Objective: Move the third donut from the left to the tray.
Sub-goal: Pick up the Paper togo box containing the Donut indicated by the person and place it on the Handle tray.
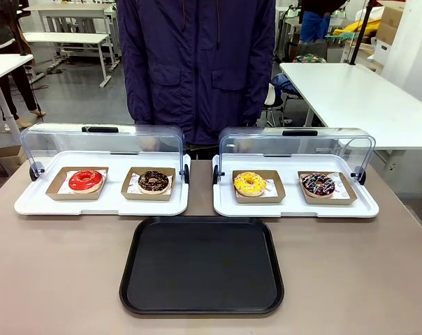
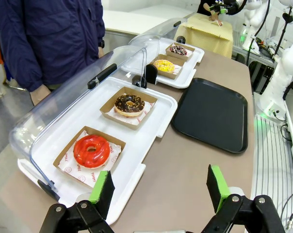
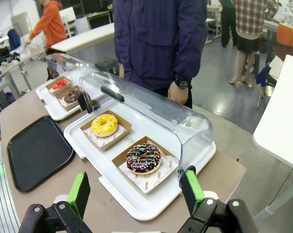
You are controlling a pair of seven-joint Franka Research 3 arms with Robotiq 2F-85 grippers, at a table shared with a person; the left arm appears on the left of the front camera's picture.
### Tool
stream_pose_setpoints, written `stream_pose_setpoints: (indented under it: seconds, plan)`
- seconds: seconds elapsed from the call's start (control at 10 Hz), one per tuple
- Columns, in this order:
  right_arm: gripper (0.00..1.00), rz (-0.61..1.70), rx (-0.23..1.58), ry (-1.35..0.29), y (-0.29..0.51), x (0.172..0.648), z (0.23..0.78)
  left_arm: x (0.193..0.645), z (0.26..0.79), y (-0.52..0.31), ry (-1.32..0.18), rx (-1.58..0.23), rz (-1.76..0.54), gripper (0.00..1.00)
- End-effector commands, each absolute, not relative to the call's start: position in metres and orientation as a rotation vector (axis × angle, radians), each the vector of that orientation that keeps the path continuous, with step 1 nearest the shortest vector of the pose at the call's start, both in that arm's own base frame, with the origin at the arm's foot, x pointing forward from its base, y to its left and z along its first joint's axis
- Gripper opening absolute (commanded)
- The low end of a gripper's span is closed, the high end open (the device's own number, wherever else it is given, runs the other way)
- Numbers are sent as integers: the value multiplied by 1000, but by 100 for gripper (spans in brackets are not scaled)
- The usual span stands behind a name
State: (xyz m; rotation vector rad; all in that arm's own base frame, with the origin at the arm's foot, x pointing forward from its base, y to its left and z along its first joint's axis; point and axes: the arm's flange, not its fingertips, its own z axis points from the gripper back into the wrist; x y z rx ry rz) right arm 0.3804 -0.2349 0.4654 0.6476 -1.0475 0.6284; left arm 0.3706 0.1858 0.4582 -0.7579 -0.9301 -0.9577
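The third donut [image 1: 249,183] has yellow icing and sits in a brown cardboard holder on the right white tray, left slot; it also shows as the yellow donut [image 3: 104,124] and, far off, the yellow donut [image 2: 164,65]. The black tray [image 1: 202,265] lies in front of both white trays, also seen as the tray [image 2: 212,112] and the tray [image 3: 37,153]. My left gripper [image 2: 159,188] hovers open above the table's left end, near the red donut. My right gripper [image 3: 137,189] hangs open above the right end, near the dark sprinkled donut. Both hold nothing.
A red donut [image 1: 85,181] and a chocolate donut [image 1: 154,181] sit on the left white tray [image 1: 29,204]. A dark sprinkled donut [image 1: 318,184] shares the right white tray [image 1: 365,209]. Both clear domed lids [image 1: 103,143] are swung back. A person in a dark jacket [image 1: 197,63] stands at the far side.
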Motion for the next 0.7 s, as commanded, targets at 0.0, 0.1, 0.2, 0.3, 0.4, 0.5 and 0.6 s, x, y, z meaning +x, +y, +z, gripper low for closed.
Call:
stream_pose_setpoints:
  seconds: [0.0,0.1,0.2,0.3,0.4,0.5,0.6]
  plan:
    - [100,632,650,-1073,-235,383,466,372,459,186,-938,-763,-962,100]
    - [100,632,650,-1073,-235,383,466,372,459,186,-938,-763,-962,100]
    - [100,632,650,-1073,-235,383,466,372,459,186,-938,-763,-962,100]
    - [100,632,650,-1073,-235,383,466,372,459,186,-938,-763,-962,100]
    - [100,632,650,-1073,-235,383,466,372,459,186,-938,-763,-962,100]
    - [100,632,650,-1073,-235,383,466,372,459,186,-938,-763,-962,100]
    - [100,632,650,-1073,-235,383,466,372,459,186,-938,-763,-962,100]
